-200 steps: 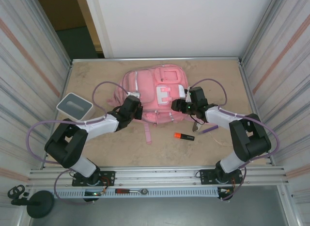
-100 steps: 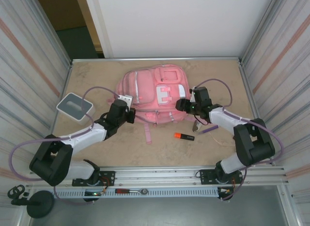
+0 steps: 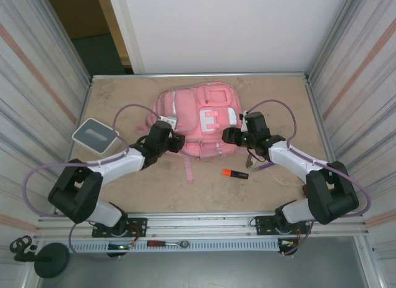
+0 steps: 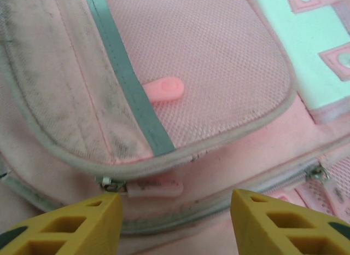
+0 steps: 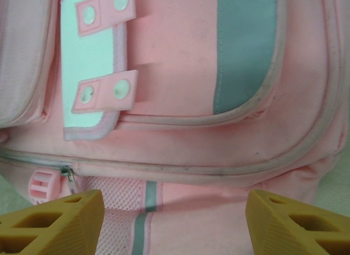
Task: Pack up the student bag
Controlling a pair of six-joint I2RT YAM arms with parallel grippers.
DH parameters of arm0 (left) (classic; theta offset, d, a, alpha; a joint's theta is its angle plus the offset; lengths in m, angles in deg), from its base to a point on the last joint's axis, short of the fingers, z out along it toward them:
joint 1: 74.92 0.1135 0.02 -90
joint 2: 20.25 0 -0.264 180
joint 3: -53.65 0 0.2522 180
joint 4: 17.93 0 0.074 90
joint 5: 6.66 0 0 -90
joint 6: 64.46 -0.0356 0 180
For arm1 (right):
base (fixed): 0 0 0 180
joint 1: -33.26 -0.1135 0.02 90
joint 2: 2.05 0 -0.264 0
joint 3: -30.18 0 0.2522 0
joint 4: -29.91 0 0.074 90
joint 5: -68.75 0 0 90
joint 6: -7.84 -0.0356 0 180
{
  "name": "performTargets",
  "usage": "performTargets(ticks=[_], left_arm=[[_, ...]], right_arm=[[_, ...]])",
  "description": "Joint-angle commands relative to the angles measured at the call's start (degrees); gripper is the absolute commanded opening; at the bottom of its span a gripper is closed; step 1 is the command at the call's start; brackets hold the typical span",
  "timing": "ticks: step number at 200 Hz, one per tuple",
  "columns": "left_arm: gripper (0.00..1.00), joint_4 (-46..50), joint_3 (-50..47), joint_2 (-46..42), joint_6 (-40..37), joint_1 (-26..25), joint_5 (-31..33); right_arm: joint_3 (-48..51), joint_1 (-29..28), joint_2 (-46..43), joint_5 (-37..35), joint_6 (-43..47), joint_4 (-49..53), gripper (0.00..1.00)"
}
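1. The bag (image 3: 201,118) lies flat and front up at the middle-back of the desk (image 3: 284,96); its top points to the left; a strap (image 3: 188,167) trails off its near edge.
2. The left fingers (image 4: 71,227) stand apart with nothing between them, at the bag's near-left corner; a zip pull (image 4: 156,186) lies just ahead of the gap, beside its slider (image 4: 112,184).
3. The right fingers (image 5: 49,222) are spread wide and empty too, over the near-right corner; a closed zip runs across just ahead of them, with a pink clip (image 5: 42,186) at its left end.
4. Handling, as I judge it: soft limp cloth, probably light while unfilled; it will sag and fold rather than lift as one piece; the fabric will bunch under a pinch.
5. Where to hold: the zip pull is small, flat and floppy; it wants a pinch square across the tab, close to the slider; the pull should run along the zip line, not upward.
6. The other arm would best pin or pinch a seam near that zip; otherwise the bag is likely to slide over the desk instead of opening.
7. Loose on the desk: a highlighter (image 3: 235,173) and a pen (image 3: 267,165) near the bag's right corner; a box (image 3: 95,135) well apart at the left; presumably things to go in once a pocket is open.
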Motion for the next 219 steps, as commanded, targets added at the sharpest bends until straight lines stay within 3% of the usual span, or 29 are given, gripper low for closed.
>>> performTargets(ticks=[1,72,174,219], left_arm=[[0.57,3.3,2.7,2.1,1.2,-0.1,4.3],[0.56,5.8,5.3,6.5,2.2,-0.3,8.0],[0.3,4.9,0.7,4.8,5.7,-0.9,5.4],[0.25,3.7,-1.0,3.1,7.4,-0.9,4.2]], right_arm=[[-0.3,0.2,-1.1,-1.0,1.4,1.1,0.67],[-0.6,0.4,0.1,-0.8,2.0,1.3,0.68],[-0.7,0.4,0.6,-0.9,1.9,1.3,0.68],[-0.5,0.7,-1.1,-1.7,2.4,2.4,0.68]])
